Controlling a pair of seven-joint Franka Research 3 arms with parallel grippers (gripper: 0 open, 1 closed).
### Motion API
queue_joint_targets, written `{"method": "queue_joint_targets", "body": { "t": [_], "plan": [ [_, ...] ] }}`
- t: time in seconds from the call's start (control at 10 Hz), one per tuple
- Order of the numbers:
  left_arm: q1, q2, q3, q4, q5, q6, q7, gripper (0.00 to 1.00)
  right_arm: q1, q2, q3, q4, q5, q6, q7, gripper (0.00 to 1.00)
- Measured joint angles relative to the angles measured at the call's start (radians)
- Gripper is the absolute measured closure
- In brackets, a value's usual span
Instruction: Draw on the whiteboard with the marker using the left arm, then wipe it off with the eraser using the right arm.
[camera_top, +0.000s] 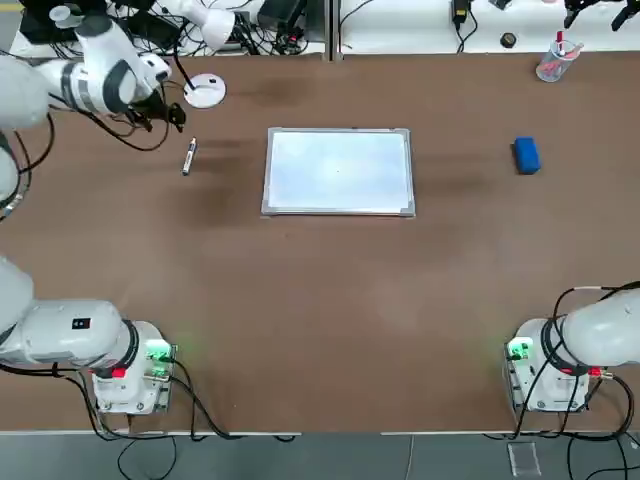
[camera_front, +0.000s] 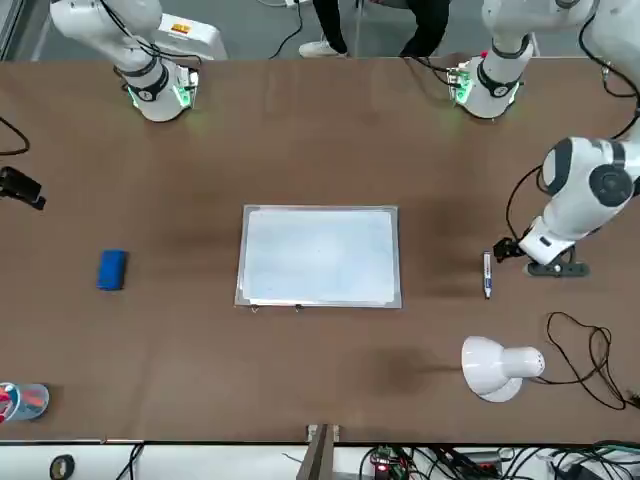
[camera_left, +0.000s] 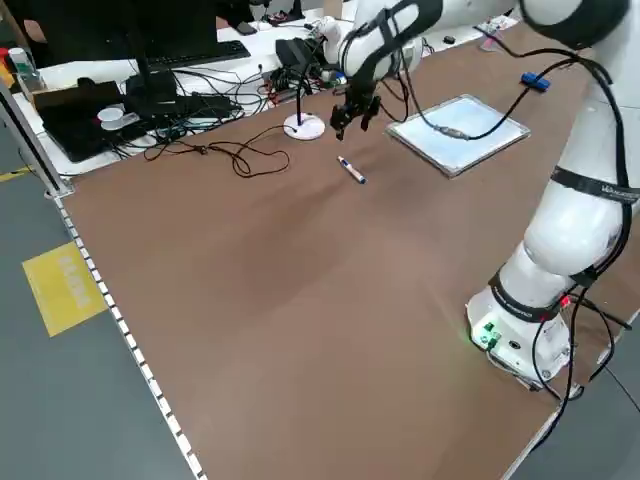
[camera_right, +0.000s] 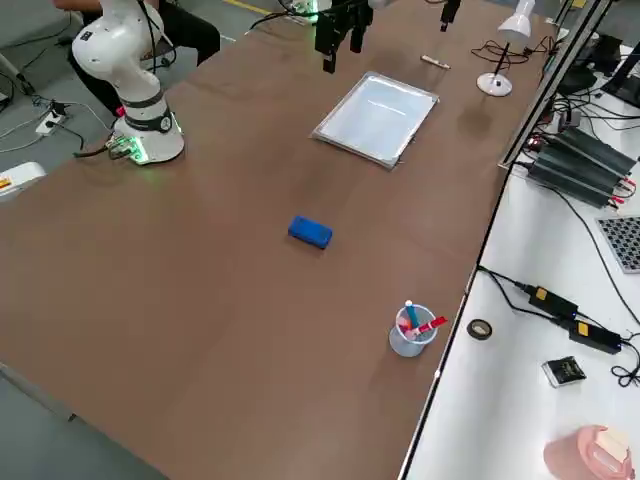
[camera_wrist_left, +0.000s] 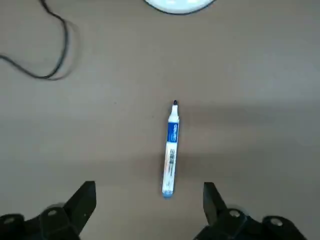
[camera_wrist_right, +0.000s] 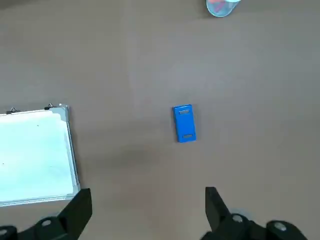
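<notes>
With the left gripper (camera_wrist_left: 150, 195) wide and empty above the marker (camera_wrist_left: 170, 150), on the robot's side of it, the step in hand seems to be the pick-up; it should centre over the slim white barrel, come down level and pinch across the round plastic mid-body, leaving the tapered nose free. The dark nib looks exposed and points to the table's far side, so a light, square grip should stop the pen rolling or twisting. Right of it, mid-table, lies the whiteboard (camera_top: 339, 172), a smooth, glossy rectangle in a thin silvery frame, small clips on its far edge. Farther right rests the blue eraser (camera_top: 526, 155), a squat block with softened corners and two slots on top; the right gripper (camera_wrist_right: 149, 195), also spread and empty, waits over the brown table's (camera_top: 400, 300) right side.
</notes>
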Motion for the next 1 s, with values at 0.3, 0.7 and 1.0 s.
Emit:
{"method": "queue_joint_targets", "body": {
  "t": [0.3, 0.7, 1.0],
  "plan": [
    [0.0, 0.099, 0.0, -0.011, 0.002, 0.106, 0.0, 0.15, 0.0, 0.0, 0.0, 0.0, -0.004, 0.0, 0.0, 0.0],
    [-0.001, 0.163, -0.001, -0.012, 0.027, 0.143, 0.0, 0.23, 0.001, 0.0, 0.001, 0.0, -0.005, 0.0, 0.0, 0.0],
    [-0.001, 0.183, -0.001, -0.012, 0.037, 0.143, 0.0, 0.29, 0.001, 0.0, 0.001, 0.0, -0.007, 0.002, 0.0, 0.0]
  ]
}}
